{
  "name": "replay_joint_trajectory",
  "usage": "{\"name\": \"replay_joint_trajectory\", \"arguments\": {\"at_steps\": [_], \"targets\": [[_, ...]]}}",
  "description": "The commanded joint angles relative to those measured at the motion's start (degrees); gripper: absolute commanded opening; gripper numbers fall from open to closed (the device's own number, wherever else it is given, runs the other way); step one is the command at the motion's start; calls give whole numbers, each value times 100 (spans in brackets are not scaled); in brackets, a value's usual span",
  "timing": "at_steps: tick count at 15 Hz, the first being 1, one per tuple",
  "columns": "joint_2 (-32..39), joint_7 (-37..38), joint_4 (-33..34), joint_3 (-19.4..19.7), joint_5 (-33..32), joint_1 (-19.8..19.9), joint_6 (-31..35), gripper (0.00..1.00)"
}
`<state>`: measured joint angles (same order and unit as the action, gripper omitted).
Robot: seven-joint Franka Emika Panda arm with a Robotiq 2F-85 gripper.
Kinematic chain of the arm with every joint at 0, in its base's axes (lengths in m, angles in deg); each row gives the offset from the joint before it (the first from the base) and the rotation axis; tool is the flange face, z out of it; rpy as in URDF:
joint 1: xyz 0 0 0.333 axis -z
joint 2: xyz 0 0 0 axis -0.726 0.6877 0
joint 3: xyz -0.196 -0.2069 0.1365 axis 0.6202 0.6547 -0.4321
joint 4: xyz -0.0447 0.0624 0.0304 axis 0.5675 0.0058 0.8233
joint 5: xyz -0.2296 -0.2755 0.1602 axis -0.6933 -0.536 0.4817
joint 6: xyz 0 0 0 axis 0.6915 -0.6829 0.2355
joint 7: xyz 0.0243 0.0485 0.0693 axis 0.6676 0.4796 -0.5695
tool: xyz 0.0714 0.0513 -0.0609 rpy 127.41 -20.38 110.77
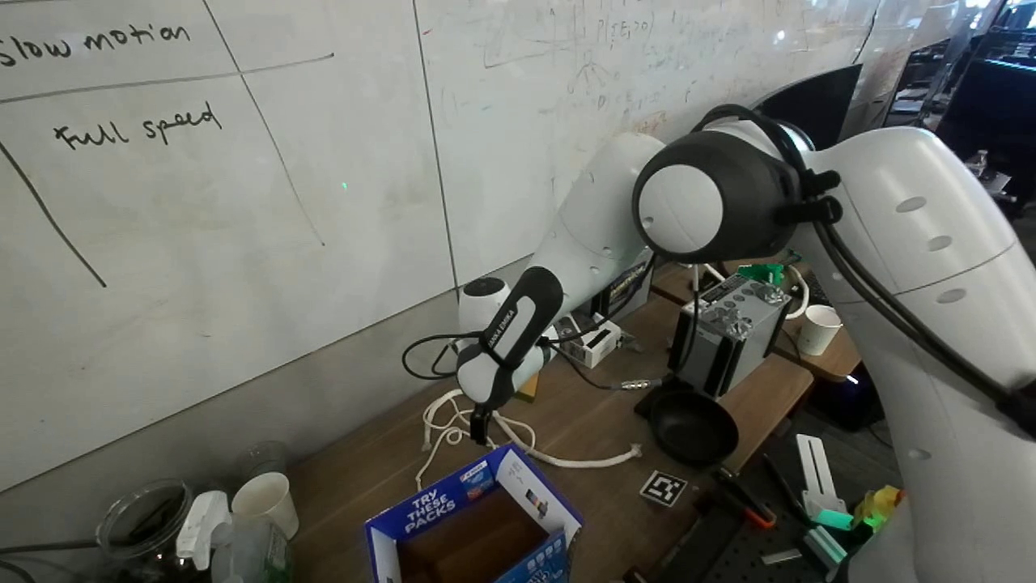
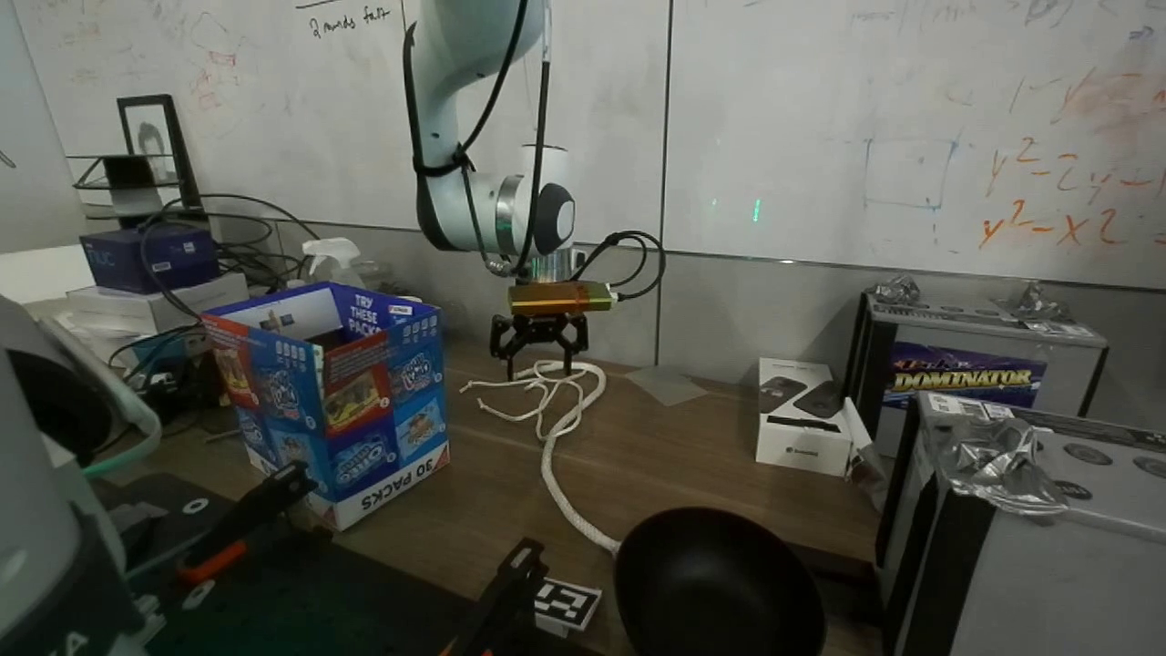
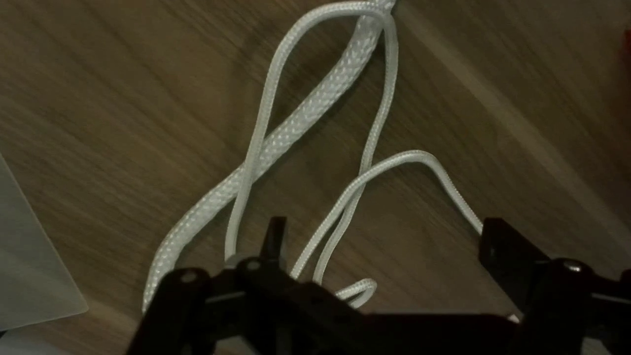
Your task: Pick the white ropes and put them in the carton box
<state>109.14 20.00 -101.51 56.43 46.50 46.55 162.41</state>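
The white ropes lie in loose loops on the wooden table, with a thicker length trailing off; they show in both exterior views (image 1: 583, 464) (image 2: 567, 508) and in the wrist view (image 3: 305, 118). The carton box, blue with white lettering, stands open-topped beside them in both exterior views (image 1: 429, 504) (image 2: 364, 405). My gripper points down over the looped part of the ropes in both exterior views (image 1: 480, 429) (image 2: 539, 374). In the wrist view my gripper (image 3: 384, 231) is open, its fingers wide apart with thin rope strands between them. I cannot tell whether the fingertips touch the ropes.
A black pan (image 1: 694, 427) (image 2: 720, 583) sits near the thick rope's end. A white product box (image 2: 802, 442) and grey electronic boxes (image 1: 732, 332) (image 2: 993, 547) stand on the table. A paper cup (image 1: 269, 502) and bottle stand by the carton box. A whiteboard wall (image 2: 774, 137) rises behind.
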Motion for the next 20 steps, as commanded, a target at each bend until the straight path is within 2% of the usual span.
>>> {"name": "replay_joint_trajectory", "arguments": {"at_steps": [1, 8, 17, 18, 19, 20], "targets": [[291, 209, 166, 110, -218, -97, 448, 100], [686, 464, 274, 402, -541, -307, 774, 100], [845, 694, 432, 588, -672, -437, 776, 100], [844, 702, 434, 576, -660, -427, 772, 75], [851, 713, 443, 580, -660, -431, 776, 74], [837, 720, 443, 579, -660, -432, 771, 68]]}}
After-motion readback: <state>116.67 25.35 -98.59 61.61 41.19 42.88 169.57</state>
